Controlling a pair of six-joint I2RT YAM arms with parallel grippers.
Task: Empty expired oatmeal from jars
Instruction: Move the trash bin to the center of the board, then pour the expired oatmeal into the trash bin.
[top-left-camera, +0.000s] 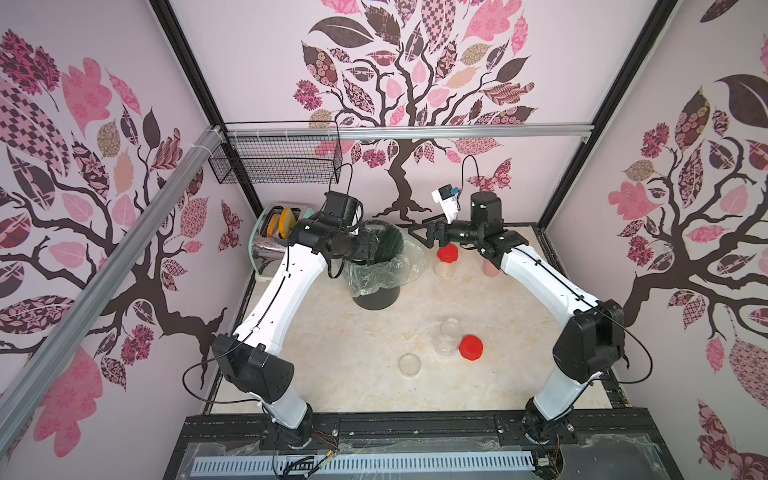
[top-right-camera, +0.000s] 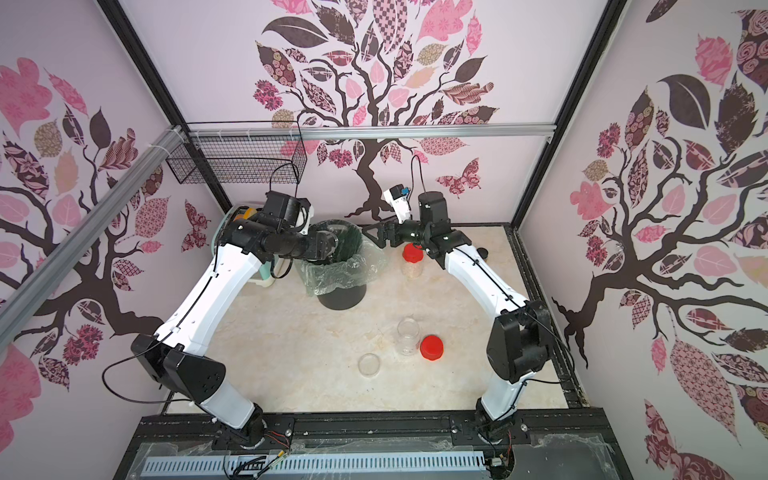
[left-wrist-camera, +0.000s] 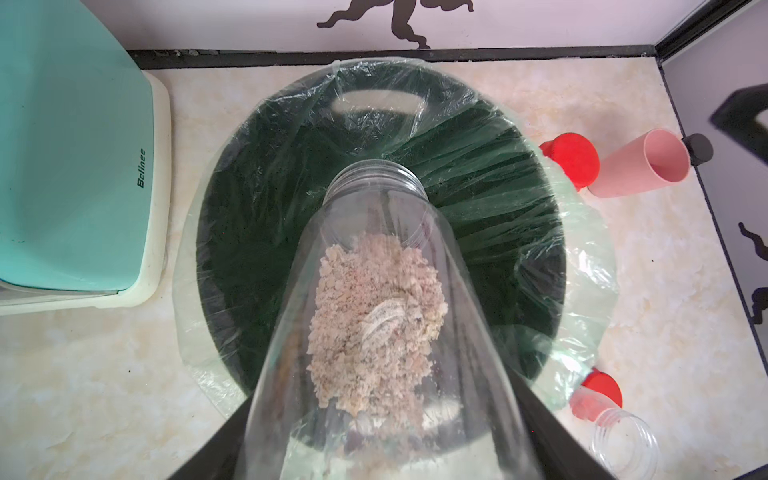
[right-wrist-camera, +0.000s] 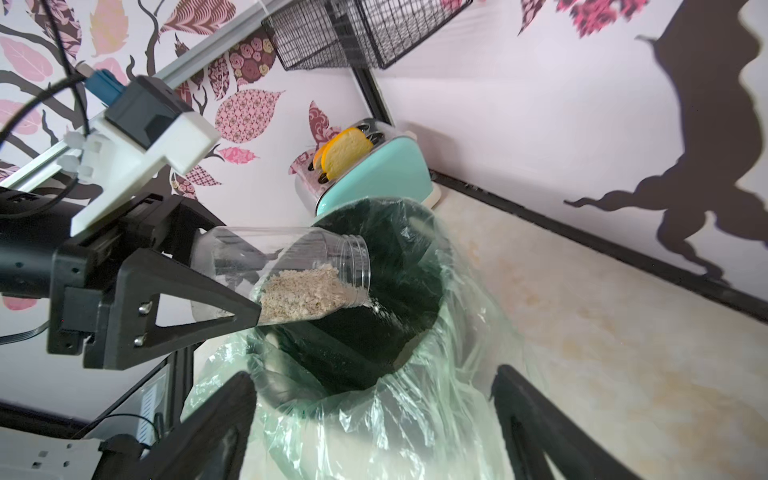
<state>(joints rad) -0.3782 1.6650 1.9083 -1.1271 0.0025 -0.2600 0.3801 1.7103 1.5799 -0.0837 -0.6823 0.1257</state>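
My left gripper (left-wrist-camera: 382, 453) is shut on a clear lidless jar (left-wrist-camera: 374, 257), tilted mouth-down over the black bin (left-wrist-camera: 257, 232). Oatmeal (left-wrist-camera: 374, 316) lies along the jar's lower wall near the neck; the right wrist view shows the same oatmeal (right-wrist-camera: 303, 293) at the mouth. My right gripper (top-left-camera: 415, 237) hangs open and empty beside the bin's rim, above a red-lidded jar (top-left-camera: 446, 259) with a low layer of oatmeal. An empty open jar (top-left-camera: 448, 336) stands mid-table with a loose red lid (top-left-camera: 471, 347) beside it and a clear lid (top-left-camera: 409, 364) in front.
The bin has a loose plastic liner (top-left-camera: 382, 266). A mint toaster (top-left-camera: 274, 232) stands at the back left, under a wire basket (top-left-camera: 274, 158) on the wall. A pink cup (left-wrist-camera: 640, 166) and a black-capped bottle (left-wrist-camera: 700, 149) stand behind the right arm.
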